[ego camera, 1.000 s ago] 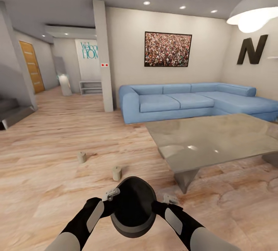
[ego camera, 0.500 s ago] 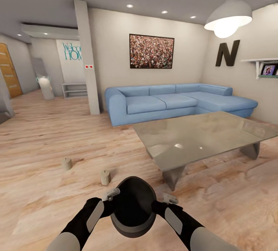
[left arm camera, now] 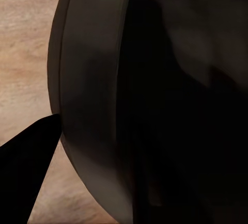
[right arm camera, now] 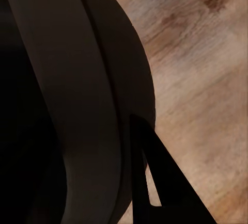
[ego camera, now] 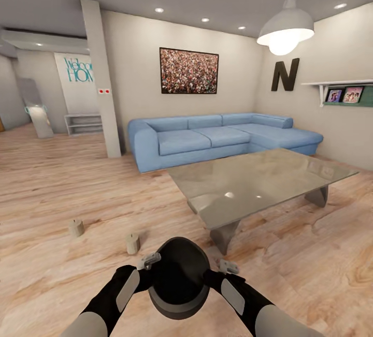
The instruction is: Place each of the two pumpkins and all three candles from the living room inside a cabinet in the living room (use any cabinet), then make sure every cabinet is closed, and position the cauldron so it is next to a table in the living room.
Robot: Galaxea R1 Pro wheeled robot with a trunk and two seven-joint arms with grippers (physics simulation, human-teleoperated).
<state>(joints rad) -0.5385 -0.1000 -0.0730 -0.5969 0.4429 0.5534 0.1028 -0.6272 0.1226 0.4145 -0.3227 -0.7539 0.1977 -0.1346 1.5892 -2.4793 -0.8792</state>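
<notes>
Candles: two (ego camera: 76, 227) (ego camera: 132, 243), upright on the wood floor (ego camera: 62, 181), apart from each other.
Cauldron (ego camera: 178, 276): one, held between both arms, above the floor.
Table (ego camera: 259, 181): one, ahead to the right.
Left gripper (ego camera: 149, 261): pressed on the cauldron's rim; gape unclear.
Right gripper (ego camera: 227, 266): likewise.
Change: view has swung right; cauldron and arms unchanged in it.
</notes>
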